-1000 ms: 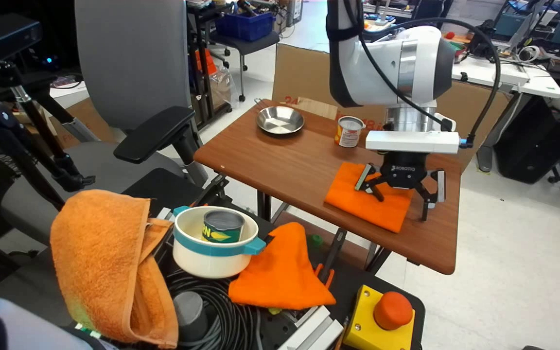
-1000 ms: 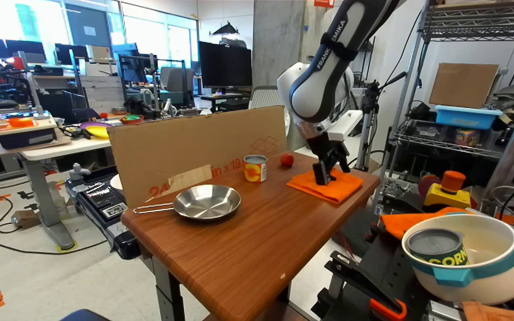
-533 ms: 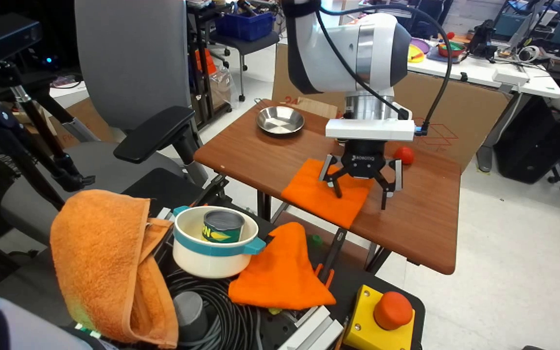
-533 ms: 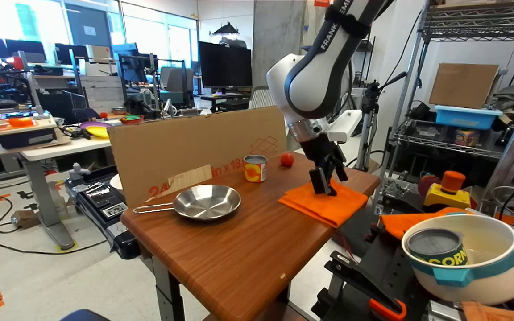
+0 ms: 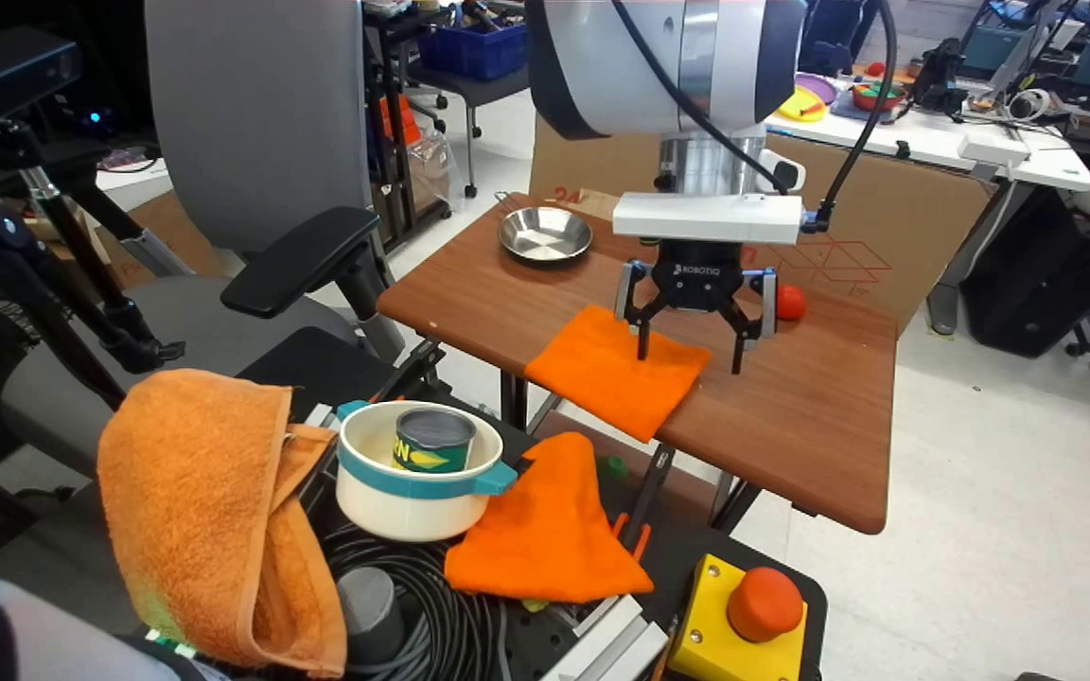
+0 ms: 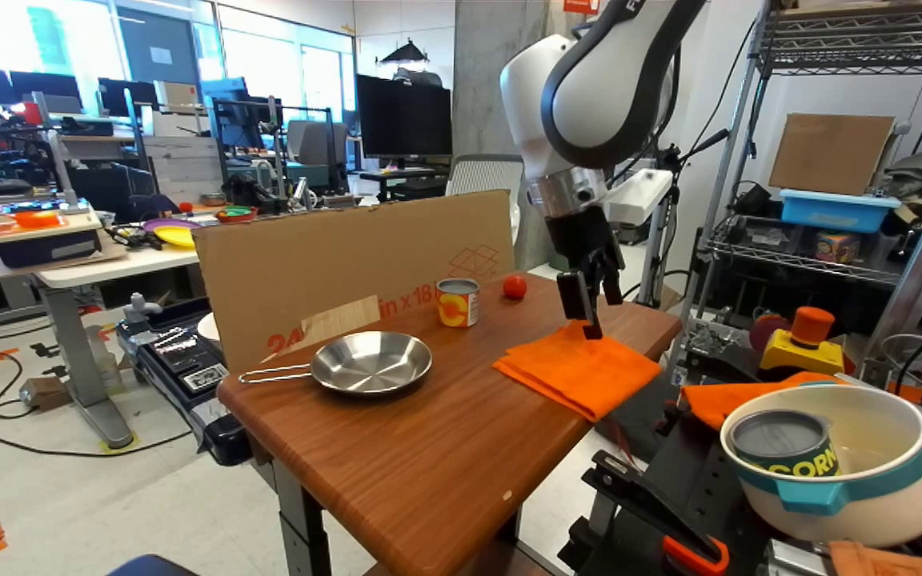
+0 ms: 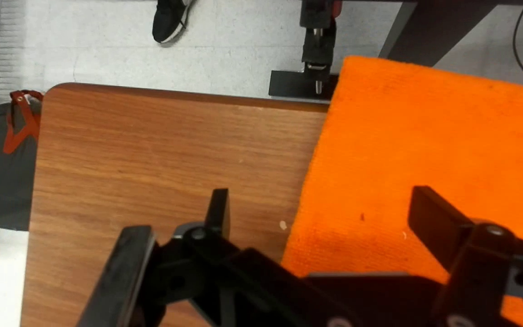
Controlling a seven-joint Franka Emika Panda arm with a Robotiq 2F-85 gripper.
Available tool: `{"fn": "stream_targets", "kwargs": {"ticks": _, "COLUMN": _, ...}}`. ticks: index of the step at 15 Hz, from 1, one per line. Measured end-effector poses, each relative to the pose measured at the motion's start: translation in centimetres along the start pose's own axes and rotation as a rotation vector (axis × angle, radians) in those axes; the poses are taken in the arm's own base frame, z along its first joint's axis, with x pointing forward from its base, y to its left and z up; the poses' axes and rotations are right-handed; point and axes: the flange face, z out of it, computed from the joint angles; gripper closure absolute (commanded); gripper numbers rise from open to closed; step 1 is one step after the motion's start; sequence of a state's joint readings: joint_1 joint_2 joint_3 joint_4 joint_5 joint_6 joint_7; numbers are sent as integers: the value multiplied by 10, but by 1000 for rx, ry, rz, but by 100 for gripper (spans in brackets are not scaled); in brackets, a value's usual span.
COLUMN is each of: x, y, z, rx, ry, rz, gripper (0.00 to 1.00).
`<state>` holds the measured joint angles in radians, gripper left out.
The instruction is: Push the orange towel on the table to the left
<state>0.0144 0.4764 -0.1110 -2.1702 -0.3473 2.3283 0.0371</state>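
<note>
The folded orange towel (image 5: 602,378) lies flat on the brown table (image 5: 469,293), along its front edge. The towel also shows in an exterior view (image 6: 581,376) and fills the right side of the wrist view (image 7: 425,136). My gripper (image 5: 690,364) is open and empty, raised a little above the table. In the wrist view the gripper (image 7: 320,188) has one finger over the towel and the other over bare wood beside it. In an exterior view the gripper (image 6: 601,316) hangs above the towel's far part.
A steel pan (image 6: 370,362), a can (image 6: 458,302) and a red ball-like object (image 6: 515,286) stand on the table. A cardboard sheet (image 6: 349,256) rises behind. A black clamp (image 7: 318,45) sits at the front edge. A second orange cloth (image 5: 550,530) and a pot (image 5: 413,511) are on a cart.
The towel has slid left in the view that shows the gripper from the front, and has turned slightly. My gripper moved left with it, then rose off it. The fingers stayed apart.
</note>
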Motion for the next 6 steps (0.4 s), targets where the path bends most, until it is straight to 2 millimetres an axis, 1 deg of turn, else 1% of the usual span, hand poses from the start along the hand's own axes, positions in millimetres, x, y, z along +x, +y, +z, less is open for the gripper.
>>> {"fn": "stream_targets", "kwargs": {"ticks": 2, "x": -16, "y": 10, "z": -22, "rx": 8, "ry": 32, "rz": 28, "gripper": 0}}
{"fn": "stream_targets", "kwargs": {"ticks": 4, "x": -36, "y": 26, "z": -49, "rx": 17, "ry": 55, "rz": 62, "gripper": 0}}
{"fn": "stream_targets", "kwargs": {"ticks": 5, "x": -45, "y": 31, "z": -59, "rx": 22, "ry": 66, "rz": 74, "gripper": 0}}
{"fn": "stream_targets", "kwargs": {"ticks": 6, "x": -52, "y": 34, "z": -64, "rx": 26, "ry": 73, "rz": 80, "gripper": 0}}
